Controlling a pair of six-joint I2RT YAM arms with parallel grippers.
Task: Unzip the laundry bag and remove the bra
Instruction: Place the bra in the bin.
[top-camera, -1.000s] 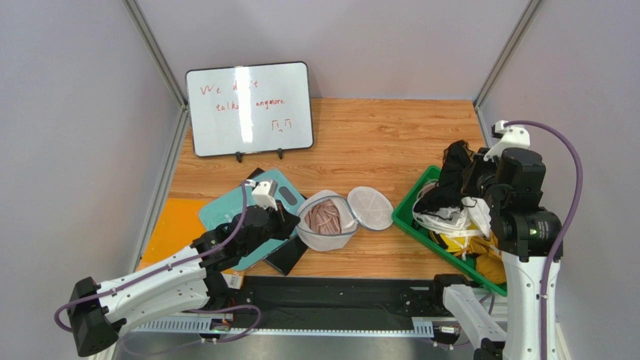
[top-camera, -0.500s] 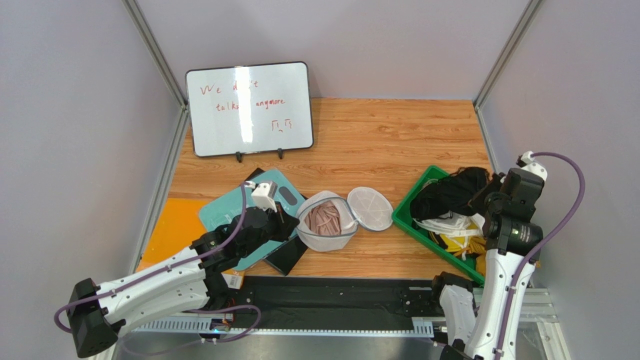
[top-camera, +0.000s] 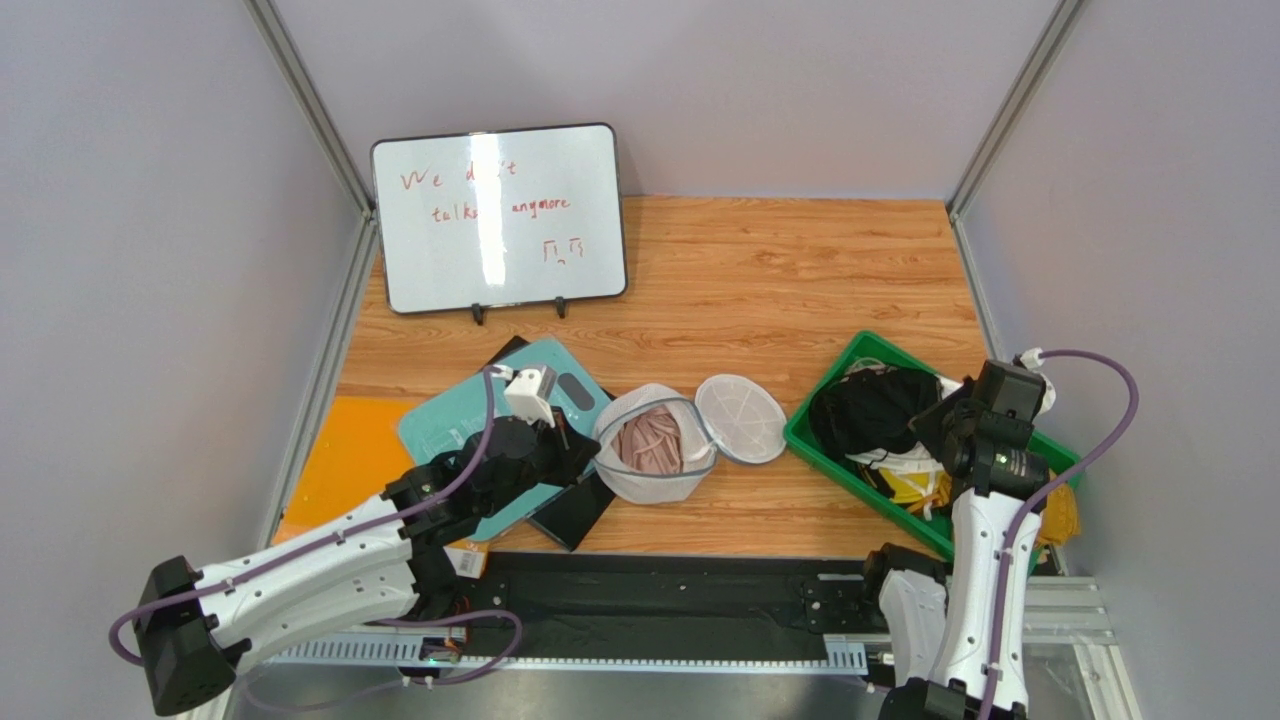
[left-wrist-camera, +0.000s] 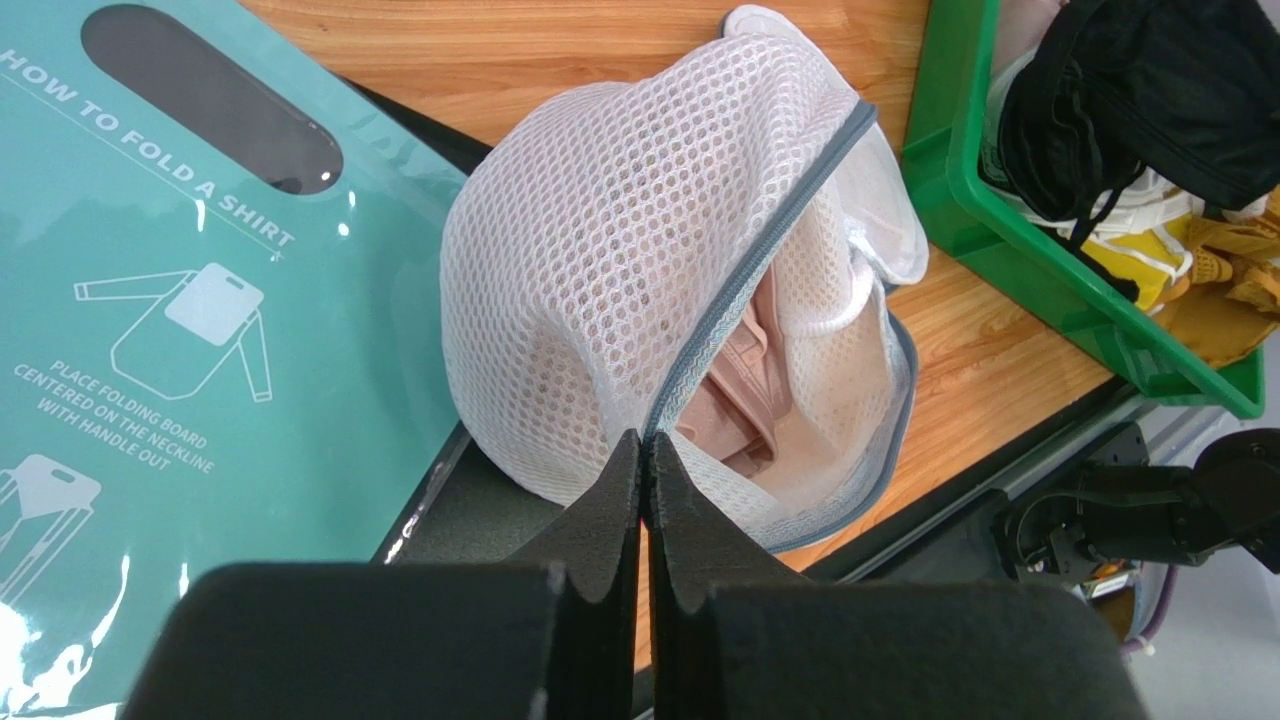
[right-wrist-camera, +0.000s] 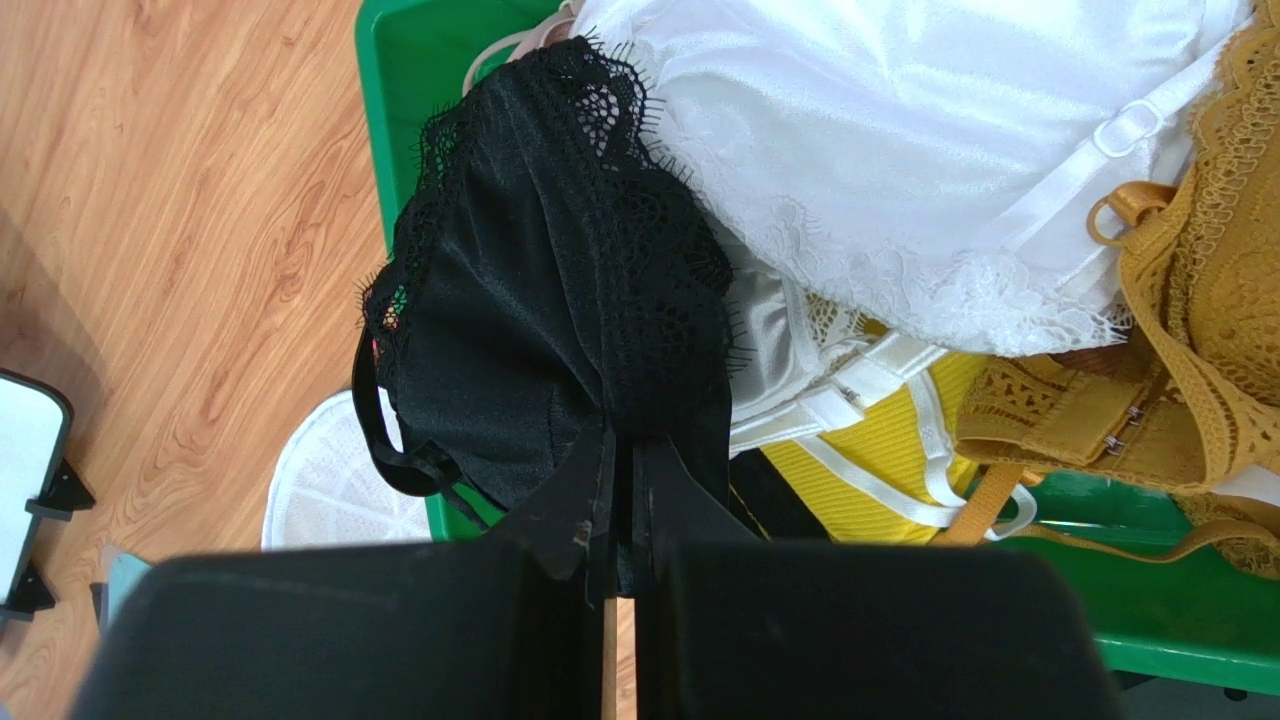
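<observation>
**First spotter:** Your left claw (left-wrist-camera: 646, 450) is closed right down. Its tips meet on the grey-blue zip rim (left-wrist-camera: 769, 225) of the laundry bag (left-wrist-camera: 601, 270), and it looks to be nipping the mesh edge there.

**Second spotter:** Your right claw (right-wrist-camera: 619, 443) is shut too, low over the green bin (right-wrist-camera: 394, 60). The black garment (right-wrist-camera: 556, 300) is gathered at its tips and seems to be pinched.

**First spotter:** The bag sits on the desk (top-camera: 781, 270) beside the teal folding board (left-wrist-camera: 181, 300). Its mouth is open and its round lid flap (top-camera: 741, 416) lies flat next to it, so the unzipping looks done.

**Second spotter:** The bra (left-wrist-camera: 744, 398) is inside the pouch, pinkish-beige and bunched low, with none of it over the rim. Getting it out is your step in hand.

**First spotter:** Use the left pinch as your anchor so the pouch cannot lift. Let the black garment go into the bin first, then bring the right claw across wide open.

**Second spotter:** Come down through the mouth, not through the mesh. Take a fold of the fabric's bulk rather than a thin strap, and check you have no mesh in the bite.

**First spotter:** Lift straight up, slowly. If the pouch rises with it, a strap has probably snagged on the zip, so stop and regrip.
</observation>
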